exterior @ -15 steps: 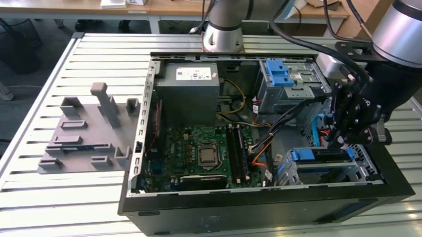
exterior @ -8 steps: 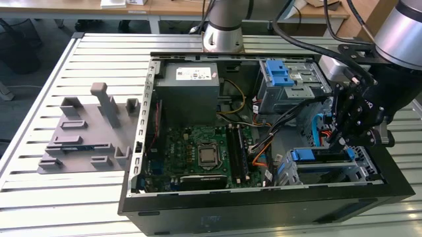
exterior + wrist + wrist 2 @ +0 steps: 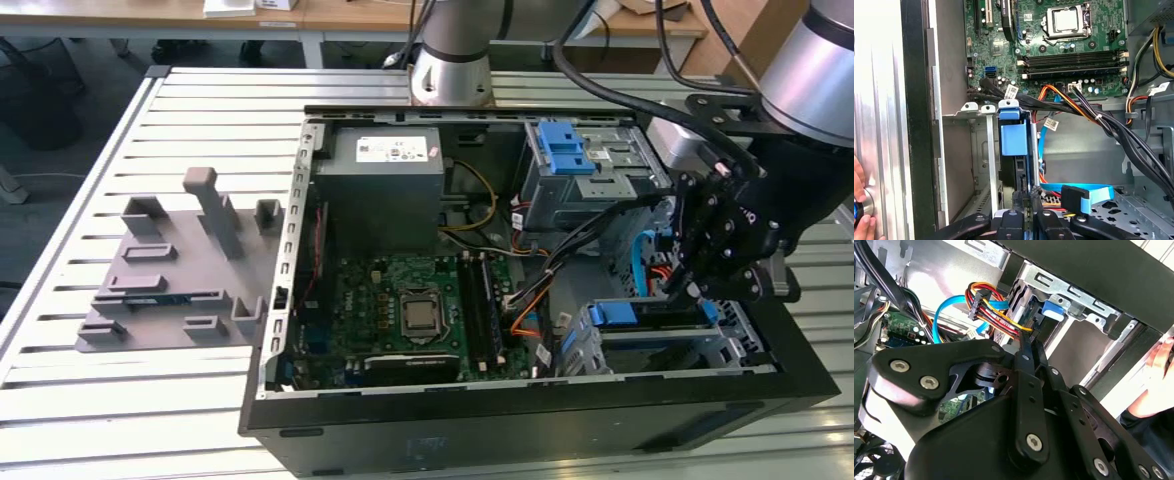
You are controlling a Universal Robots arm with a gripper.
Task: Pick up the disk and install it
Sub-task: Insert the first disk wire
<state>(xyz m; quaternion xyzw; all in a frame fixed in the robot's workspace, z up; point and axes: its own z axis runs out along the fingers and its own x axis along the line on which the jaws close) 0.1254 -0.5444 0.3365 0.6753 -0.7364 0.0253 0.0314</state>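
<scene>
The gripper point(image 3: 705, 262) hangs inside the open computer case point(image 3: 400, 425), at the exterior view's right, just above the metal drive cage point(image 3: 747, 345) in the near right corner. The disk point(image 3: 1014, 150) stands on edge in that cage, its blue carrier frame and blue tab facing up; in the exterior view the blue tab point(image 3: 615, 314) shows at the cage's top. In the first wrist view the jaws sit close together right at the disk's edge, but whether they are clamped on it I cannot tell. A bundle of orange, red and black cables point(image 3: 1074, 102) runs past the cage, with the motherboard point(image 3: 414, 315) beyond. A person's hand point(image 3: 1159, 380) is over the worktop beside the case. A grey fixture point(image 3: 174, 270) lies on the worktop point(image 3: 80, 400) at the left.
</scene>
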